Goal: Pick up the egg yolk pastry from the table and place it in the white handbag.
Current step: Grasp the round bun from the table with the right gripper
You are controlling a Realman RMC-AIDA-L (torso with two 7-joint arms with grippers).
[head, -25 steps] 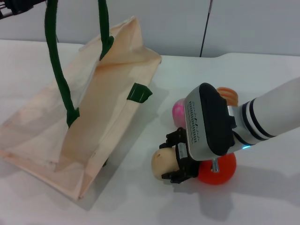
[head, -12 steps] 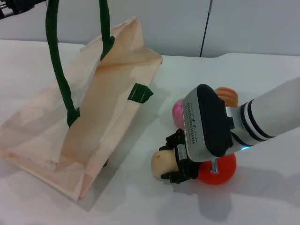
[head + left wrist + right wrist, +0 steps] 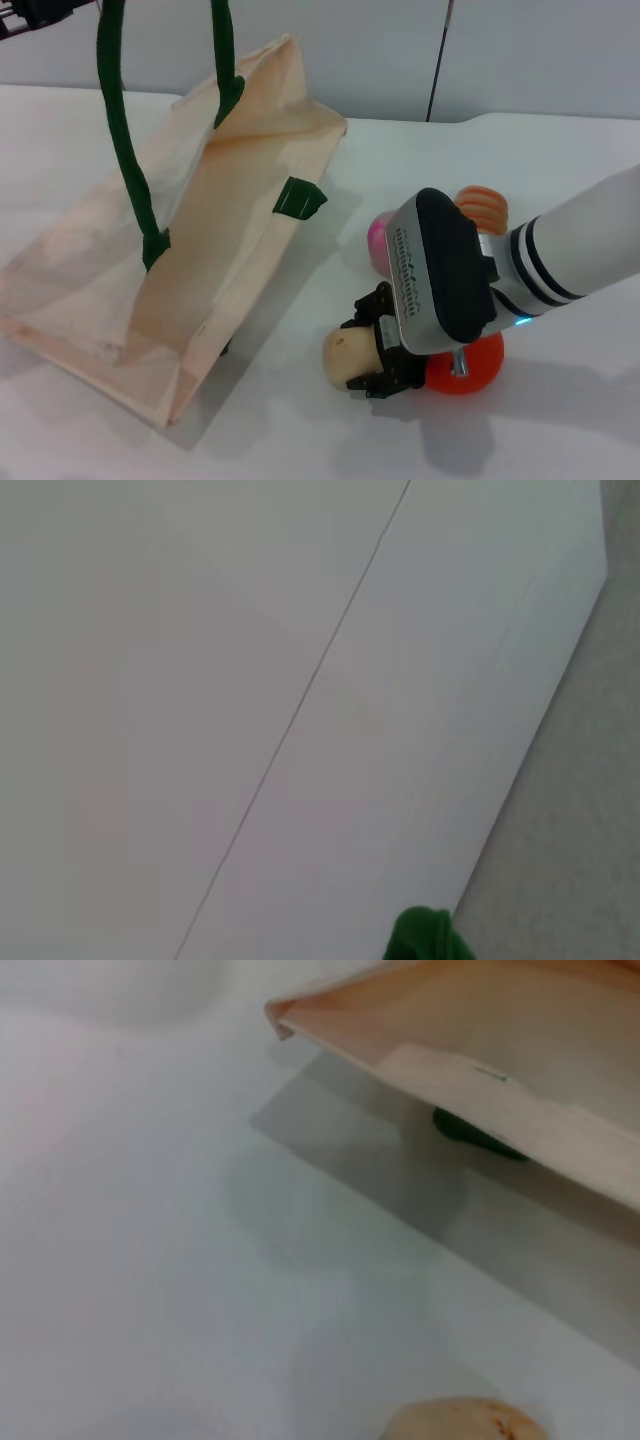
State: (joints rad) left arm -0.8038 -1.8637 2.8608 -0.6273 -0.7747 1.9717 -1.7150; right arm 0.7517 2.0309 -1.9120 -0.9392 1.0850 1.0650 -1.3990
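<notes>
The egg yolk pastry (image 3: 342,356), a small pale beige ball, lies on the white table in front of the white handbag's open mouth. It also shows in the right wrist view (image 3: 466,1421). My right gripper (image 3: 368,352) is down at the table, its black fingers (image 3: 366,310) closed against the pastry's two sides. The cream handbag (image 3: 215,210) lies tilted open at the left; its edge shows in the right wrist view (image 3: 500,1085). My left gripper (image 3: 35,12) at the top left holds up one green handle (image 3: 125,150), a bit of which shows in the left wrist view (image 3: 425,938).
A red-orange fruit (image 3: 468,366) sits right under my right wrist, touching distance from the pastry. A pink-and-white bun (image 3: 379,238) and an orange-striped pastry (image 3: 482,204) lie just behind the arm. The table's far edge meets a grey wall.
My right gripper has sunk slightly toward the table and its fingers have drawn closer around the pastry. The bag and left arm have not moved.
</notes>
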